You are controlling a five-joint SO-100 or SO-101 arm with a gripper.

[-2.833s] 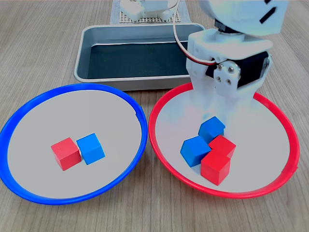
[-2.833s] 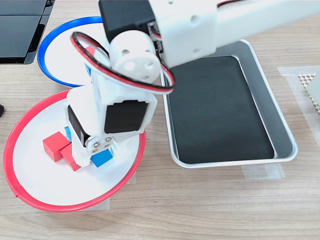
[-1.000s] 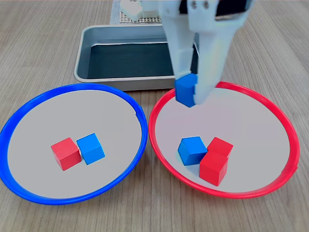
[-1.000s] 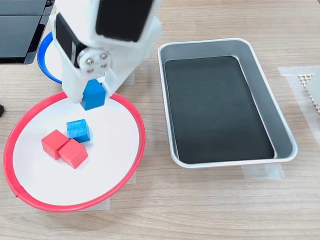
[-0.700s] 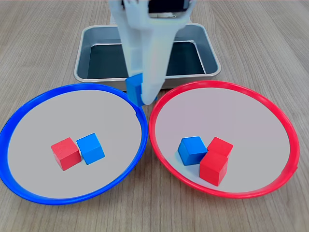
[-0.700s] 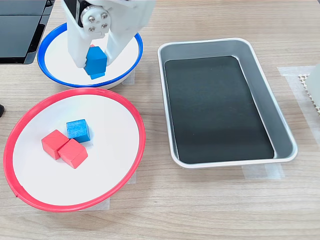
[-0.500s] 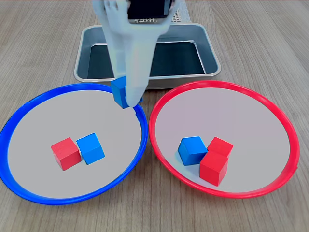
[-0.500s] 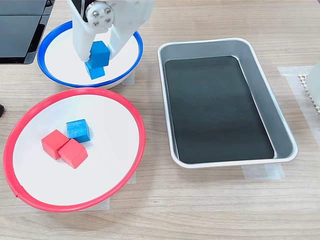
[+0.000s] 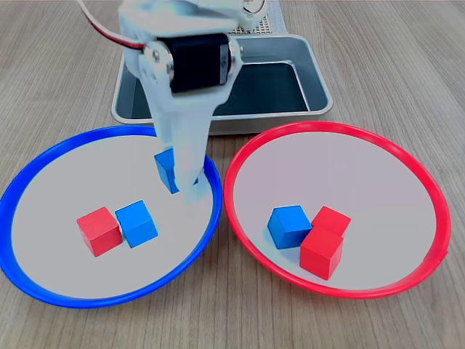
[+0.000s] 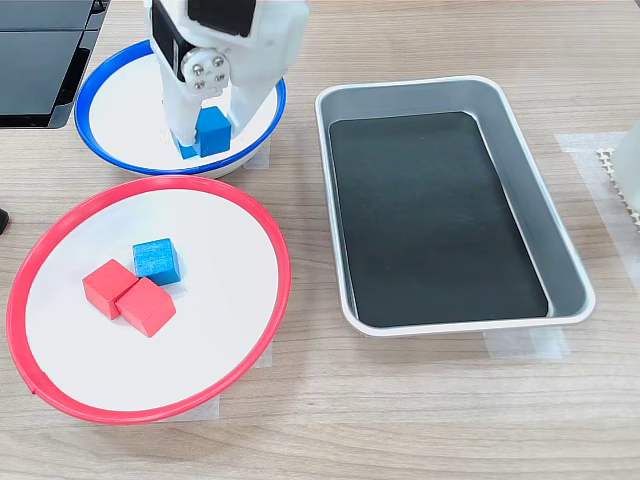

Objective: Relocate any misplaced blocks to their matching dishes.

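- Gripper [image 9: 176, 177] [image 10: 210, 128]: clamped on a blue cube [image 9: 166, 170] [image 10: 212, 130], low over the blue-rimmed plate [image 9: 43, 171] [image 10: 110, 105].
- Same plate: one red cube [image 9: 99, 230] touching a second blue cube [image 9: 136, 223].
- Red-rimmed plate [image 9: 378, 182] [image 10: 220, 330]: a third blue cube [image 9: 289, 226] [image 10: 157, 261] beside two red cubes [image 9: 325, 243] [image 10: 128, 297].

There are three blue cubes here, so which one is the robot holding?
The blue cube between the gripper fingers, over the blue-rimmed plate. The other two blue cubes lie free, one beside a red cube, one on the red-rimmed plate.
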